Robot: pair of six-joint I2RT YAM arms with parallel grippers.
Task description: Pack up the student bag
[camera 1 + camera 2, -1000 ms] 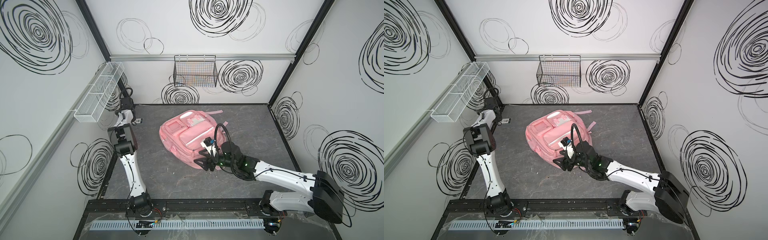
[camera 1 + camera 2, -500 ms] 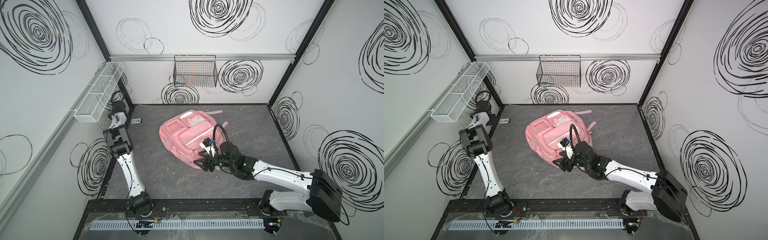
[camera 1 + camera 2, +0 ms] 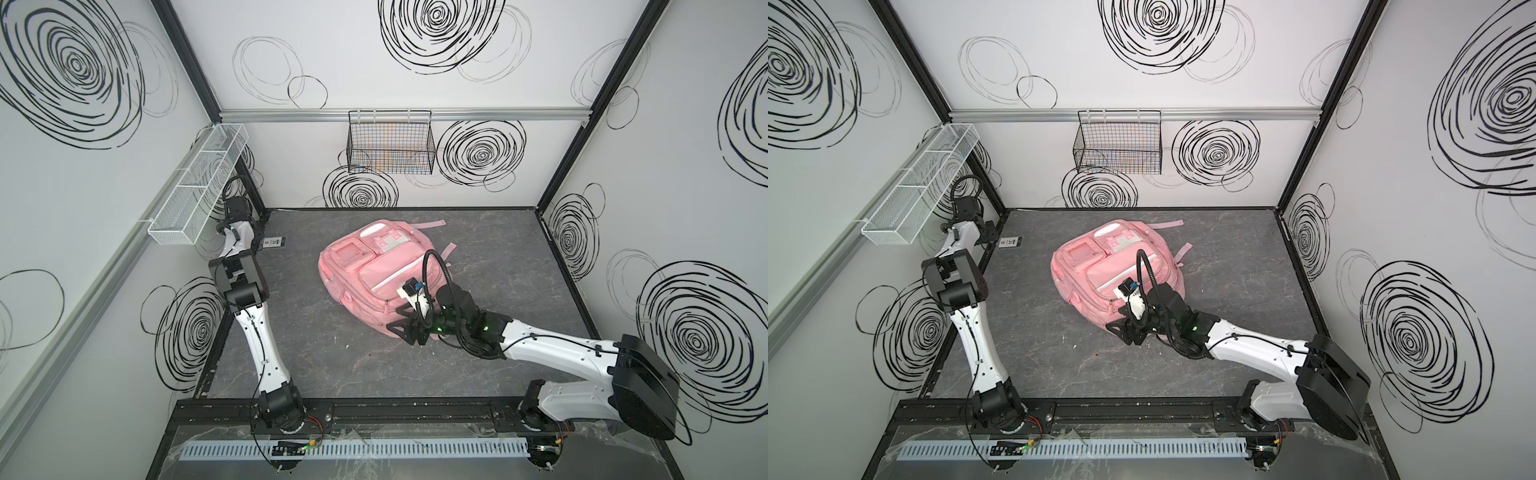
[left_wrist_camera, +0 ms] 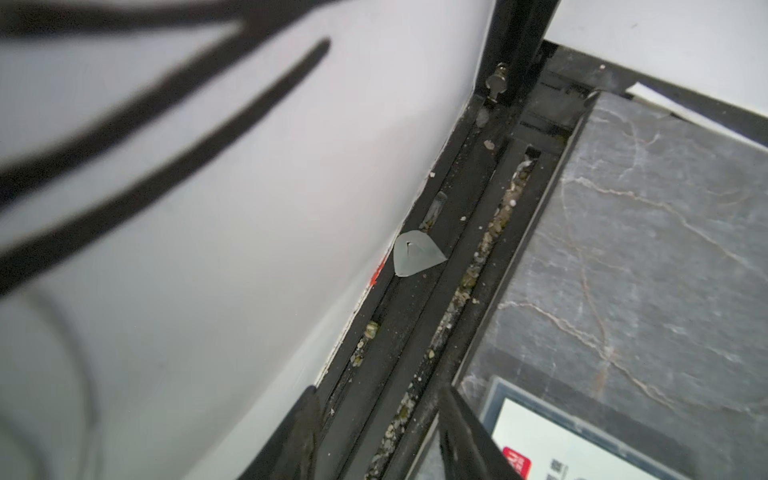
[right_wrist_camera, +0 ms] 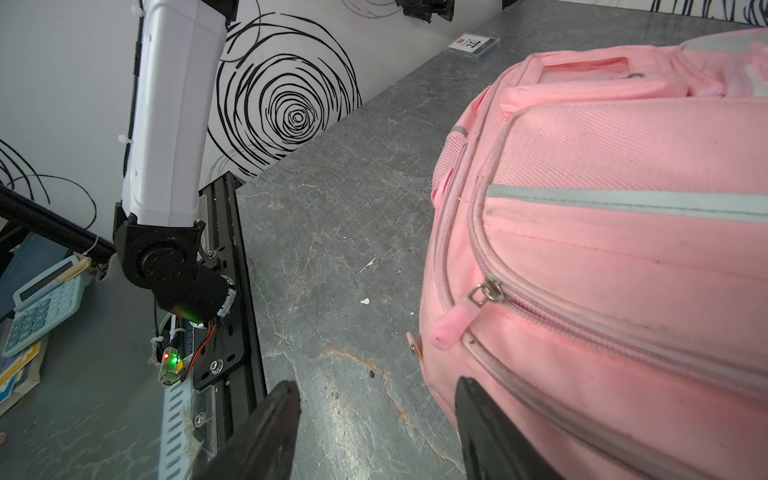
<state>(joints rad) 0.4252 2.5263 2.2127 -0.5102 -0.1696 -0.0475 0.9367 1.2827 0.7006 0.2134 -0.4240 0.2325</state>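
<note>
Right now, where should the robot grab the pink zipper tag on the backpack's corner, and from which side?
Pinch the soft pink zipper tag across its width, just below the metal slider. It sticks out from the student bag at the corner nearest the right gripper, hanging away from the fabric, so coming in from that free side looks easiest. Its jaws stand open.

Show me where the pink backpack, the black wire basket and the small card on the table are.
pink backpack (image 3: pixel 386 272), in a top view, on its large front pocket.
black wire basket (image 3: pixel 390 161), in a top view, on its front mesh wall.
small card (image 5: pixel 473 43), right wrist view, on its white face.
</note>
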